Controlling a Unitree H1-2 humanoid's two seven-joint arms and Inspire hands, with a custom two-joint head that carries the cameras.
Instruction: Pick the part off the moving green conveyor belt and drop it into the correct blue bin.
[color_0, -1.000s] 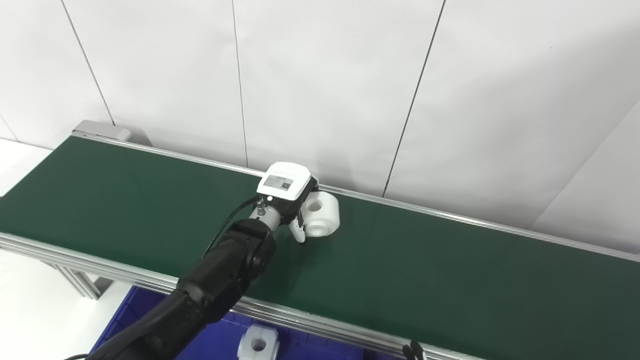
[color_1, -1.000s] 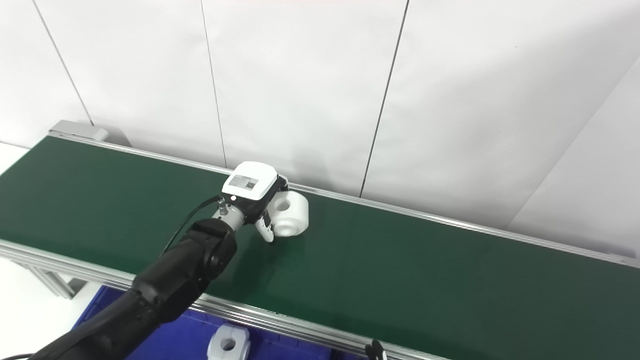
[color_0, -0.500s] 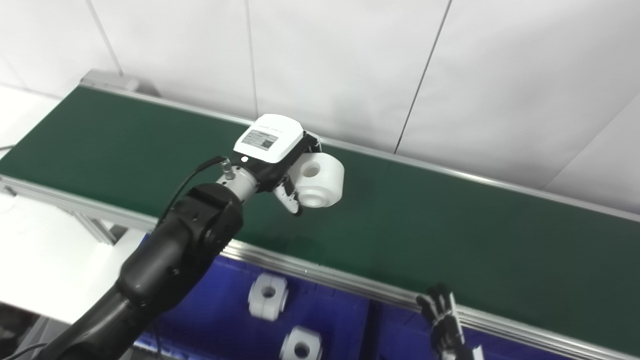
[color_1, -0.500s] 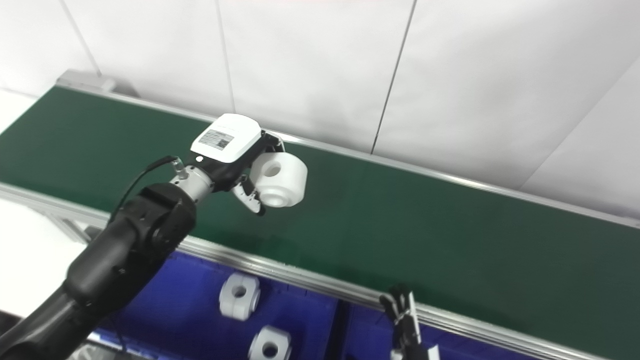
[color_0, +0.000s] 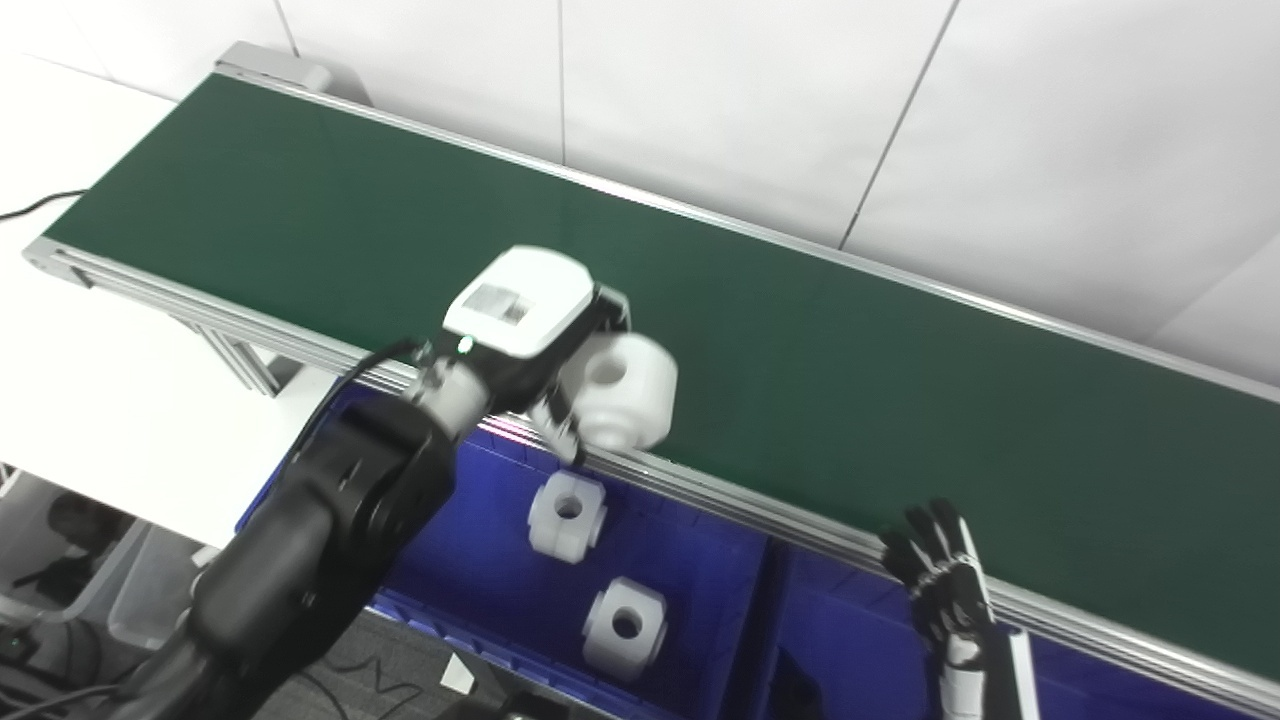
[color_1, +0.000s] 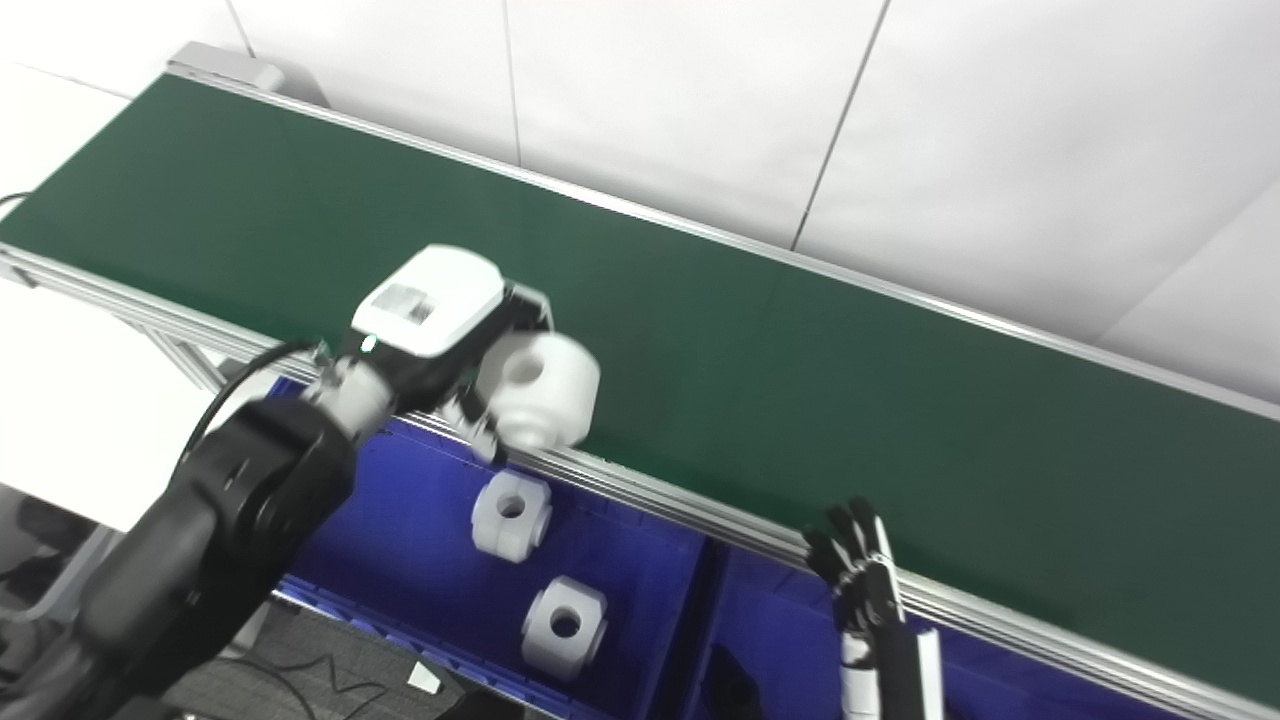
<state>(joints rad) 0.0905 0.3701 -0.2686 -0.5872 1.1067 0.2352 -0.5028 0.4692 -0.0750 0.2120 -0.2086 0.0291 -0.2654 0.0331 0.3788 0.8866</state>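
Observation:
My left hand (color_0: 545, 360) is shut on a white cylindrical part (color_0: 625, 388) with a round hole in its side. It holds the part in the air over the near rail of the green conveyor belt (color_0: 800, 340), just above the left blue bin (color_0: 470, 590). Two similar white parts (color_0: 567, 512) (color_0: 625, 622) lie in that bin. My right hand (color_0: 940, 580) is low at the lower right, fingers spread and empty, in front of the belt's near rail above the right blue bin (color_0: 840, 650).
The belt runs diagonally from upper left to lower right, with aluminium rails (color_0: 720, 500) on both sides and a white panelled wall behind. A white table surface (color_0: 90, 400) lies at the left. A divider (color_0: 765, 620) separates the two bins.
My left hand has lifted the part off the belt and drawn it back to the near rail, above the left bin. The camera has tilted down, bringing the bins and my right hand into view.

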